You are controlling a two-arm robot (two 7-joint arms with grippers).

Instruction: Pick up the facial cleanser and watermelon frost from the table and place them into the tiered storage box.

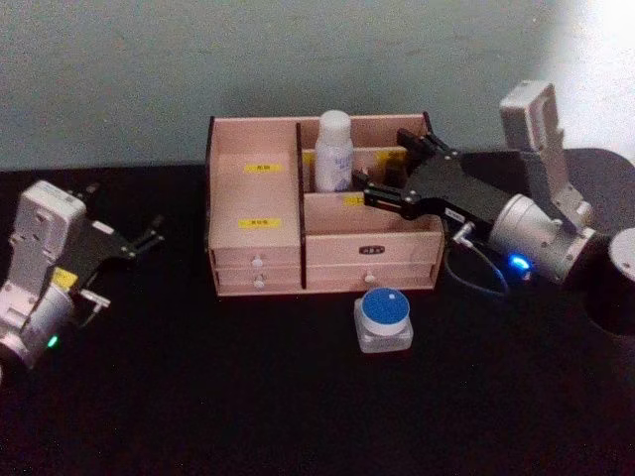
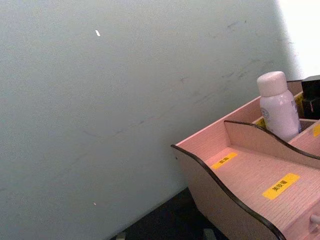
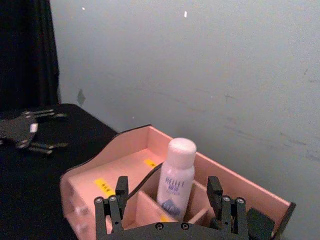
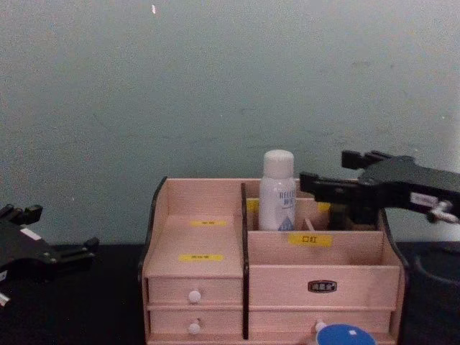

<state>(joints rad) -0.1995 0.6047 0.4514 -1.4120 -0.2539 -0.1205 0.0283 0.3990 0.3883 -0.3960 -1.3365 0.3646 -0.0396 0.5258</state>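
Observation:
The facial cleanser (image 1: 334, 149) (image 4: 277, 190), a tall white bottle, stands upright in a rear compartment of the tiered storage box (image 1: 256, 198) (image 4: 208, 244). My right gripper (image 1: 385, 164) (image 3: 167, 187) hovers open over the box just right of the bottle, its fingers (image 3: 121, 189) apart and not gripping it. The watermelon frost (image 1: 384, 315) (image 4: 345, 335), a squat blue-lidded jar, sits on the black table in front of the box's drawers. My left gripper (image 1: 124, 268) (image 4: 61, 230) rests open at the table's left, well away from the box. The left wrist view shows the bottle (image 2: 277, 107) inside the box (image 2: 240, 175).
A grey wall (image 1: 298, 59) rises right behind the box. A dark round part of my right arm shows at the table's right edge. Black tabletop (image 1: 248, 397) stretches in front of the box and around the jar.

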